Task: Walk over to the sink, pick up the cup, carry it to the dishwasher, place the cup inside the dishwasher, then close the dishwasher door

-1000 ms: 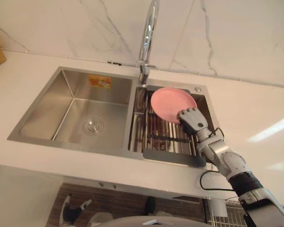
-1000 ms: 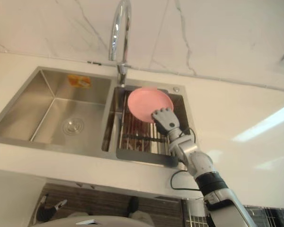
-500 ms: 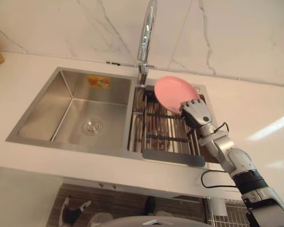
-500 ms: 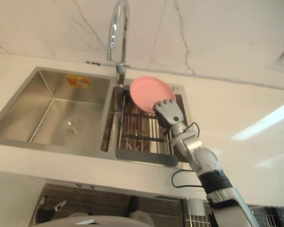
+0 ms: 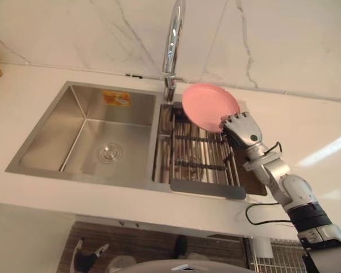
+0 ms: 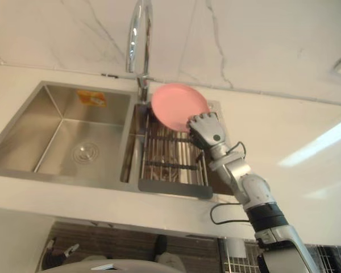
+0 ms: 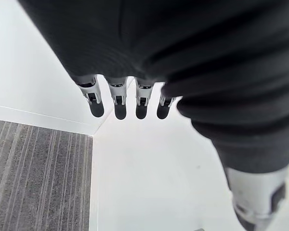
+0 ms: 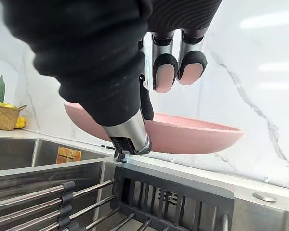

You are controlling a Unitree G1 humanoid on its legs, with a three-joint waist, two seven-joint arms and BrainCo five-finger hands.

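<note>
**Pinching a pink plate (image 5: 207,105) in the right robot hand (image 5: 242,132)**

Facing a white counter (image 5: 23,96) with a steel double sink (image 5: 51,131) set into it, a wire rack (image 5: 199,159) lying in the right basin, a tall faucet (image 5: 171,45) standing behind the divider. Holding the pink plate tilted above the rack's far end, just beside the faucet, clear of the wires. Clamping its rim, thumb under, fingers curling over. Letting the left robot hand (image 7: 125,101) hang with fingers straight, carrying nothing, near a striped grey floor (image 7: 33,178).
</note>
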